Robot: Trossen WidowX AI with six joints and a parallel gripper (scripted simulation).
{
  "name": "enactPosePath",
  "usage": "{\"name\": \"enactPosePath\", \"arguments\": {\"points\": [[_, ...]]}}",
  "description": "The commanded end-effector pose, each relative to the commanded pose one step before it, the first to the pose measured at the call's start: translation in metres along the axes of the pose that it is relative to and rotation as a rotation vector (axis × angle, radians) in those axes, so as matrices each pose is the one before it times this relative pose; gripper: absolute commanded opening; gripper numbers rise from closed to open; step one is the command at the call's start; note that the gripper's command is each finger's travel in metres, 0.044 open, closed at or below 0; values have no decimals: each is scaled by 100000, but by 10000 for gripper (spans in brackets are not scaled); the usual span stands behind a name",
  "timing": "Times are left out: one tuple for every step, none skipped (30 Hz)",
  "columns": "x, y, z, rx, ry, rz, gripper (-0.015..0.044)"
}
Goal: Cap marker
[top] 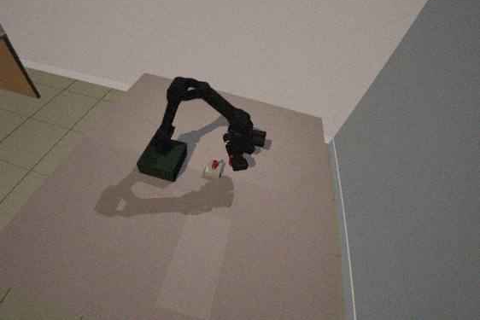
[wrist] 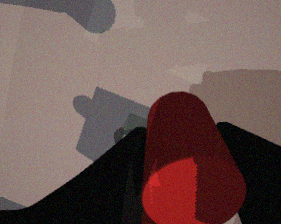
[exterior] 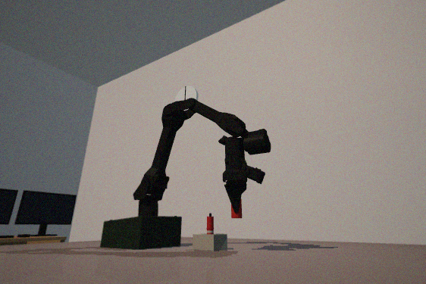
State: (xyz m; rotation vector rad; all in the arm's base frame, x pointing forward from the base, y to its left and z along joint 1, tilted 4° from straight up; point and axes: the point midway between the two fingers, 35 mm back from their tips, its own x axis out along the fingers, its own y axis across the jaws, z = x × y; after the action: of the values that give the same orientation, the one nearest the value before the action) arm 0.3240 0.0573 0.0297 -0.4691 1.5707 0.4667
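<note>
Top view: arm rises from dark green base on table, bends over at elbow, wrist points down. Gripper hangs to one side of block; small red bit of cap shows among the black fingers. Marker stands in block, red, upright. Block sits between base and gripper, close to both. Long arm shadow on table, on the near side of base and block. Tiled floor on left, wood furniture edge at far left.

Exterior view: gripper pointing straight down, clamped on cap. Cap held upright, clear of table, its bottom edge abt level w/ marker tip. Marker upright in block, thin dark tip on top, uncapped. Cap is beside marker, not over it; gap between the two. Base just beside block on the other side. Two dark monitors far left. White round disc on wall behind elbow.

Wrist view: cap fills mid-frame, red cylinder, open end toward table; black fingers pressed on both sides. Table below w/ grey shadows. Marker, block not in this view.
</note>
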Motion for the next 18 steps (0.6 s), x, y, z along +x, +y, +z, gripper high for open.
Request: {"name": "enactPosePath", "arguments": {"points": [[-742, 230, -1162, -330, 41, -392, 0], [-127, 63, -243, 0, 17, 4, 0], [-124, 64, -244, 0, 17, 4, 0], [-124, 64, -244, 0, 17, 4, 0], [-122, 65, -245, 0, 17, 4, 0], [-119, 66, -245, 0, 18, 5, 0], [-116, 67, -246, 0, 18, 5, 0], [-113, 68, -246, 0, 18, 5, 0], [-110, 69, -247, 0, 18, 5, 0], [-108, 70, -247, 0, 18, 5, 0], [-105, 71, -247, 0, 18, 5, 0], [-102, 72, -248, 0, 18, 5, 0], [-99, 73, -248, 0, 18, 5, 0], [-95, 73, -248, 0, 18, 5, 0], [-93, 74, -249, 0, 18, 5, 0], [-90, 75, -249, 0, 18, 5, 0], [-87, 76, -249, 0, 18, 5, 0], [-84, 77, -249, 0, 18, 5, 0]]}}
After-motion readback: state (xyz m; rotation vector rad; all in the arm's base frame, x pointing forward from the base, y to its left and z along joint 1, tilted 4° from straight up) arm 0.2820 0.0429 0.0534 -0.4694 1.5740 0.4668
